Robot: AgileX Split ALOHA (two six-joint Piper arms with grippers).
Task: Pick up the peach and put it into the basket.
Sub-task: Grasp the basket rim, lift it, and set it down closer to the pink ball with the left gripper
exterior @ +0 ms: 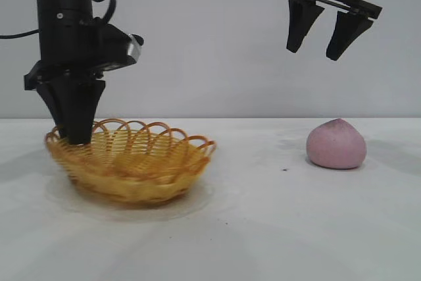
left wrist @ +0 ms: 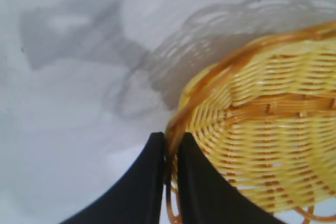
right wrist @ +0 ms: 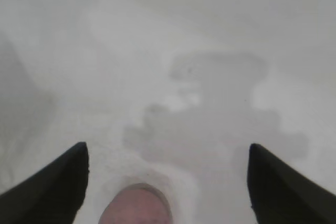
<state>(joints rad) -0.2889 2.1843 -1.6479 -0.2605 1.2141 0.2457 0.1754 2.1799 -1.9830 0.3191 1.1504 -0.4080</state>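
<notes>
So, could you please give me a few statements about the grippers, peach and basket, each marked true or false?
1. The peach lies in the basket. False: it sits on the table, apart from it.
2. The left gripper is shut on the basket's rim. True.
3. The right gripper holds the peach. False: it hangs open above it.
4. The basket holds nothing. True.

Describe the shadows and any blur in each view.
Exterior view: faint shadow under the yellow woven wicker basket. Left wrist view: a grey shadow of the looped rim falls on the white table. Right wrist view: hazy; the dusty pink rounded peach is soft-edged, blotchy shadows beyond.
</notes>
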